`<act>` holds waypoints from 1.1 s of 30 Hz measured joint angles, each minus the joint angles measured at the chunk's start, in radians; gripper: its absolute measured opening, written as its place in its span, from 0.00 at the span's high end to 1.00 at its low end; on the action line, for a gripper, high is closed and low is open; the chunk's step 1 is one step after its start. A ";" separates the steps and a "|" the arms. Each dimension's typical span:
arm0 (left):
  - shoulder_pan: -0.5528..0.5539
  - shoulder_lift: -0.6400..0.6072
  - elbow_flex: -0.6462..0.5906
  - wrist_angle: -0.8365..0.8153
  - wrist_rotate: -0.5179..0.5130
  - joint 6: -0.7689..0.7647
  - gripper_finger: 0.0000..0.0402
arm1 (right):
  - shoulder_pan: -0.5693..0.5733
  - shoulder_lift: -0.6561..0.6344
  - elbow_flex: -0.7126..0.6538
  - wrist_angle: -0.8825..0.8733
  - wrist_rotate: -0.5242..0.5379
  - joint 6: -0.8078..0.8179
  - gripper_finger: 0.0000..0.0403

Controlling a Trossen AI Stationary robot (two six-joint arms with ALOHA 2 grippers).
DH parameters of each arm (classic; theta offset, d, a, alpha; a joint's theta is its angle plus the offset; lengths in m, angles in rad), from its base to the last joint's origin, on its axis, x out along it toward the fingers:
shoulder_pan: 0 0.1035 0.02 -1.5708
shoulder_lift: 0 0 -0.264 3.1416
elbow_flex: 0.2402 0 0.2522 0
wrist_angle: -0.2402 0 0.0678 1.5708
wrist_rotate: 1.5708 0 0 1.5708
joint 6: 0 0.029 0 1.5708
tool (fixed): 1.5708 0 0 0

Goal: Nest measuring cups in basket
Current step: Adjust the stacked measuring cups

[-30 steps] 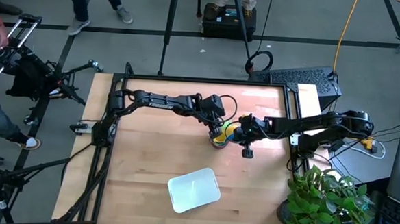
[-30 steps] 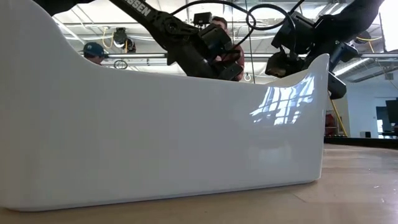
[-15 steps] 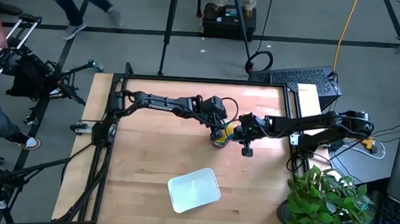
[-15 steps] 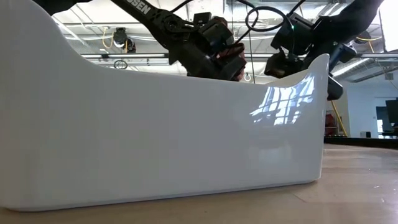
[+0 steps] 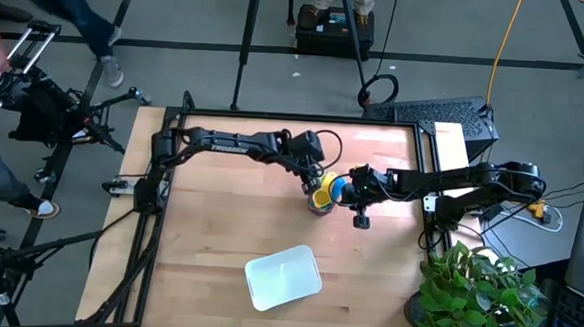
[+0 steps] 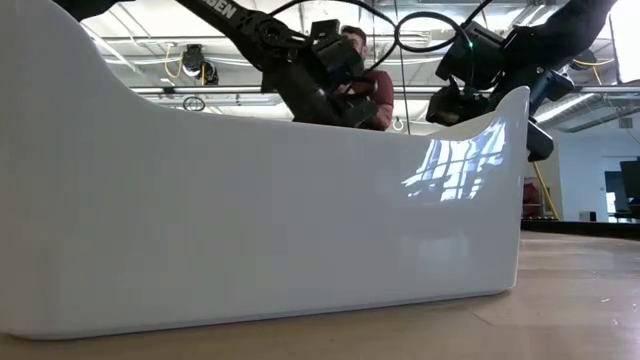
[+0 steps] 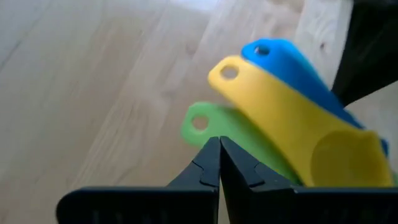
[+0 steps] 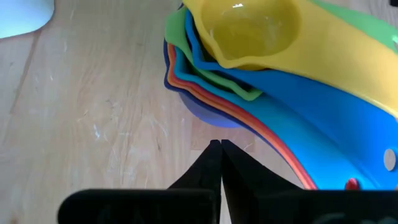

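Note:
The measuring cups (image 5: 323,195) stand nested in one stack on the wooden table right of centre: yellow (image 8: 249,31) on top, then green, blues, orange and red, with a dark blue cup at the bottom. Their handles fan out, yellow (image 7: 273,106), blue and green. My left gripper (image 7: 219,152) is shut and hovers at the stack's far-left side (image 5: 316,180), tips over the green handle. My right gripper (image 8: 219,152) is shut just right of the stack (image 5: 348,194), tips low beside the bottom cup. The basket (image 5: 283,276) rests on its base near the front edge. My left gripper's shut fingertips (image 7: 211,155) show in front of the green handle (image 7: 205,121); whether they touch it I cannot tell. My right gripper's shut fingertips (image 8: 214,155) point slanting down at the table beside the bottom cup (image 8: 205,112); whether they touch it I cannot tell.
In the low view the basket's wall (image 6: 250,220) fills the picture and hides the cups; both arms show above its rim. A potted plant (image 5: 475,293) stands off the table's near right corner. People and tripods stand beyond the far and left edges.
My left gripper has drawn back from the stack toward the table's far left and risen a little, staying shut. More of the yellow cup shows from above now. The stack stays where it was.

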 joint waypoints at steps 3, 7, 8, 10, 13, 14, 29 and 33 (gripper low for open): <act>-0.002 0.000 0.000 -0.073 -0.034 -0.032 0.99 | 0.000 0.000 0.000 0.001 0.000 -0.005 0.99; -0.002 0.004 0.000 -0.103 -0.039 -0.059 0.98 | -0.003 0.000 0.000 0.004 0.001 -0.031 0.99; -0.003 0.007 0.000 -0.096 -0.039 -0.059 0.98 | -0.007 0.000 0.000 0.005 0.001 -0.041 0.99; -0.003 0.020 0.000 -0.090 -0.039 -0.060 0.99 | -0.020 0.000 0.000 0.005 0.002 -0.053 0.99; -0.003 0.044 0.000 -0.057 -0.023 -0.071 0.99 | -0.039 0.000 0.000 0.006 0.003 -0.072 0.99; -0.003 0.051 0.000 -0.049 -0.020 -0.073 0.98 | -0.044 0.000 0.000 0.006 0.003 -0.076 0.99; -0.009 0.075 0.000 0.096 0.035 -0.046 0.99 | -0.072 0.000 0.000 0.020 0.004 -0.116 0.99; -0.024 0.075 0.000 0.112 0.050 -0.021 0.98 | -0.081 0.000 0.000 0.032 0.004 -0.123 0.99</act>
